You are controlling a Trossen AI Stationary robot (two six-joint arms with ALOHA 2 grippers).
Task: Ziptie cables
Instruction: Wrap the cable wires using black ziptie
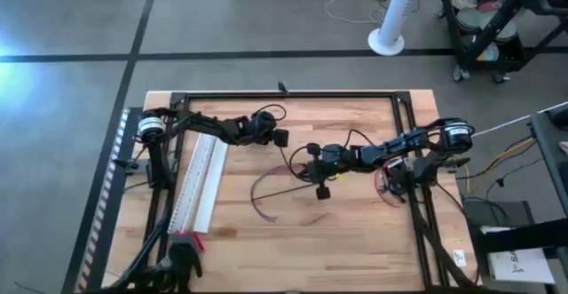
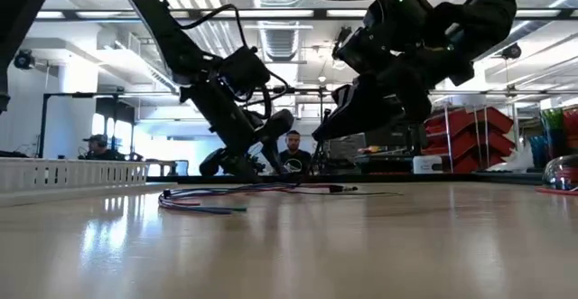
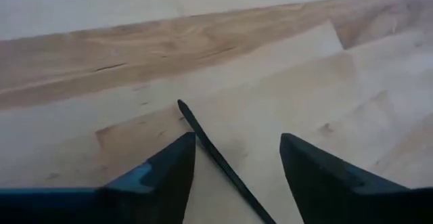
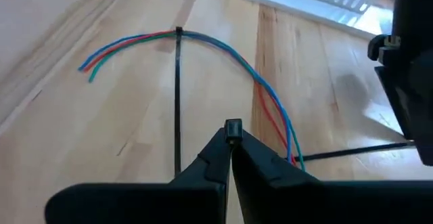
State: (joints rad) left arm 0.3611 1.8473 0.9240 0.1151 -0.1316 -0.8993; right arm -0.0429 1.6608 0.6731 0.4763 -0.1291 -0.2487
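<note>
Currently we're clamping the right gripper (image 4: 232,141) on the small black head of a ziptie (image 4: 178,95), while holding the left gripper (image 3: 237,158) spread over a second ziptie (image 3: 216,158).

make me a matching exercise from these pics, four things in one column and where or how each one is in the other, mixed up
Things:
1. cables
2. long white slotted strip
3. left gripper
4. right gripper

Place or state:
a. fingers open, a thin black strip lying between them
b. fingers shut together
c. lies along the left side of the table
d. lie in a curve on the wood, crossed by a black zip tie

Pairs: 1-d, 2-c, 3-a, 4-b
</note>
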